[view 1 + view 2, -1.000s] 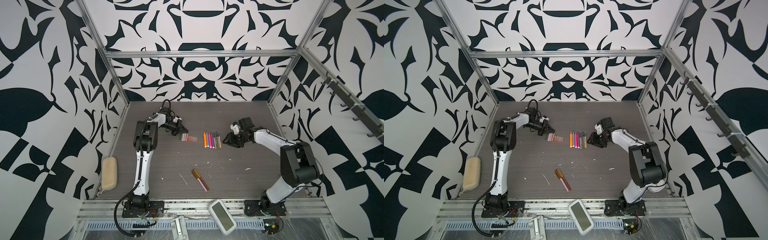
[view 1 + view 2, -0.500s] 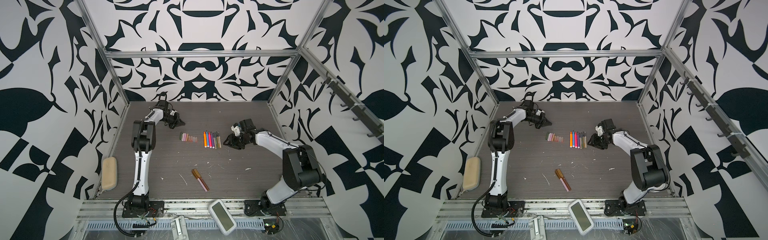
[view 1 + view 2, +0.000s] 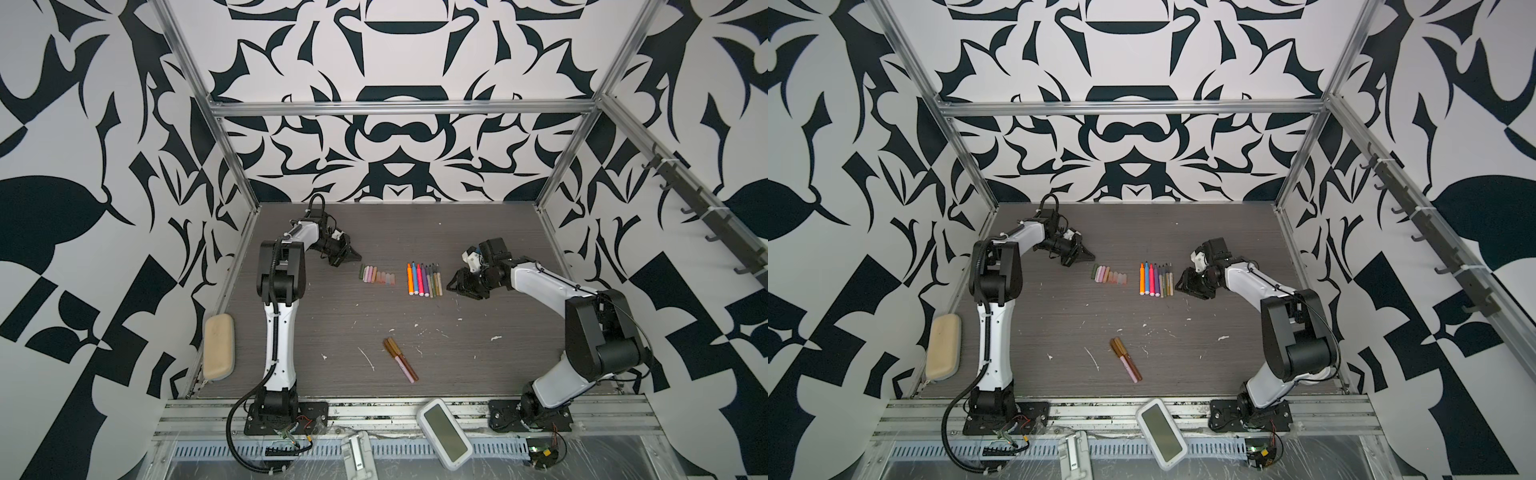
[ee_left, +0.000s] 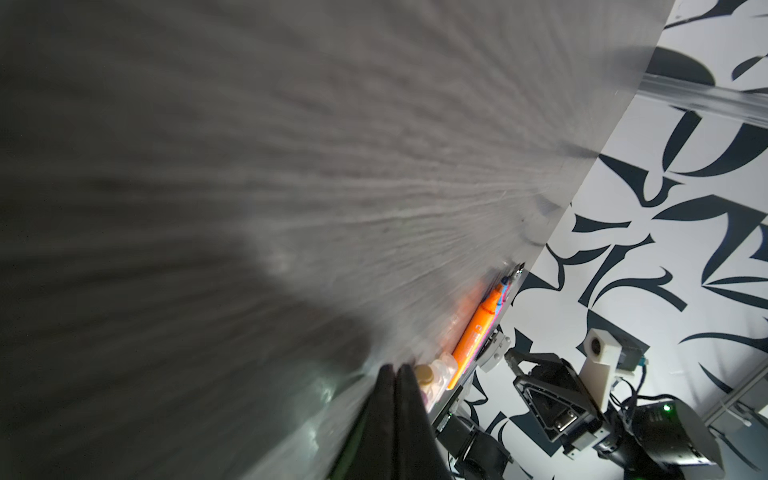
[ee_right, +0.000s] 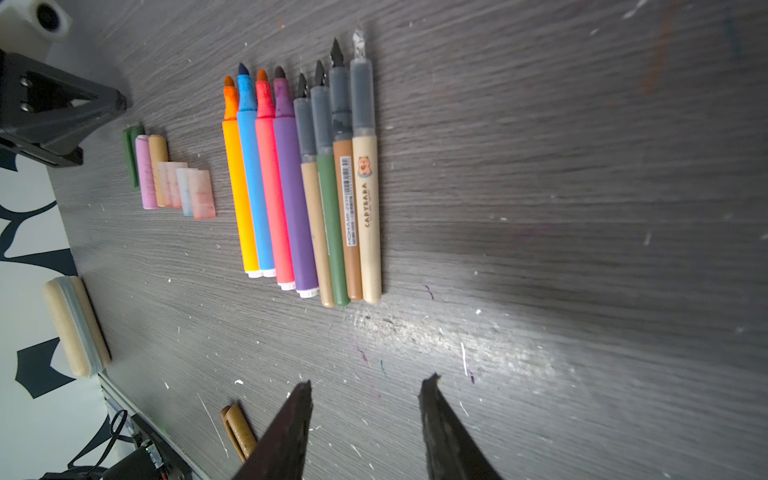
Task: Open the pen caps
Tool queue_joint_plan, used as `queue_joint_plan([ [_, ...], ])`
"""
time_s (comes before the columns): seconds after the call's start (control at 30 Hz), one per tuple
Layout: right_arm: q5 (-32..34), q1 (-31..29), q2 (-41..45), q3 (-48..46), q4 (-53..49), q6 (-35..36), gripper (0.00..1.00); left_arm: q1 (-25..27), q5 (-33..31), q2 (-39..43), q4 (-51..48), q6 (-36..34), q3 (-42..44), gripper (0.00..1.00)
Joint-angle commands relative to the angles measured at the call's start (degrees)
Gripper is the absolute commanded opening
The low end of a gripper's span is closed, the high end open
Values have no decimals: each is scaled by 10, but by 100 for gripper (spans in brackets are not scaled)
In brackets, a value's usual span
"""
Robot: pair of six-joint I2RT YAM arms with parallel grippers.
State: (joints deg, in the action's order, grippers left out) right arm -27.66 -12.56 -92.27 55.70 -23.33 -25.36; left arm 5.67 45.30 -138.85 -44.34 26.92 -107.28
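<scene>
1. Pen caps (image 5: 172, 178): short stubby plastic tubes in green, opaque pink, tan and translucent pale pink. They lie side by side in a row on the dark grey wood-grain tabletop (image 3: 478, 232), off their pens.
2. Pens (image 5: 299, 187): eight slim markers with orange, blue, coral, purple, tan, green, brown and cream barrels. They lie parallel and touching, tips bare, between the cap row and the right hand.
3. Two further pens (image 3: 401, 359): gold-brown and pink. They lie together near the front edge, well apart from both rows. They appear still capped, so the task is judged unfinished.
4. Left hand (image 3: 351, 256): black fingers pressed together, holding nothing. It sits low over the tabletop, just beside the green end of the cap row.
5. Right hand (image 5: 368, 415): fingers apart and empty, near the cream pen at the end of the row.
6. Likely hazards:
   - Either hand sweeping low toward the front pair could nudge its neighbouring row. The round caps and barrels would roll and scatter.
   - The front pens lie touching, so a grasp on one may drag or pinch the other.
   - A pull that is not along the barrel may bend the pen instead of freeing its cap.
   - Bare tips may mark the surface.
7. Surroundings: a beige oblong pad (image 3: 218, 352) at the left edge, and a white handheld device (image 3: 444, 433) on the front rail.
</scene>
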Motion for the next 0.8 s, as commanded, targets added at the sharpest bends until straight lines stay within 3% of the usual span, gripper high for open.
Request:
queue_joint_plan([
  [0.0,-6,2,10,1,-5,5,46,2,13,-10,-40,-19,5,0],
  [0.77,-10,1,-3,18,-11,11,46,11,-7,-17,-66,-24,-5,0],
])
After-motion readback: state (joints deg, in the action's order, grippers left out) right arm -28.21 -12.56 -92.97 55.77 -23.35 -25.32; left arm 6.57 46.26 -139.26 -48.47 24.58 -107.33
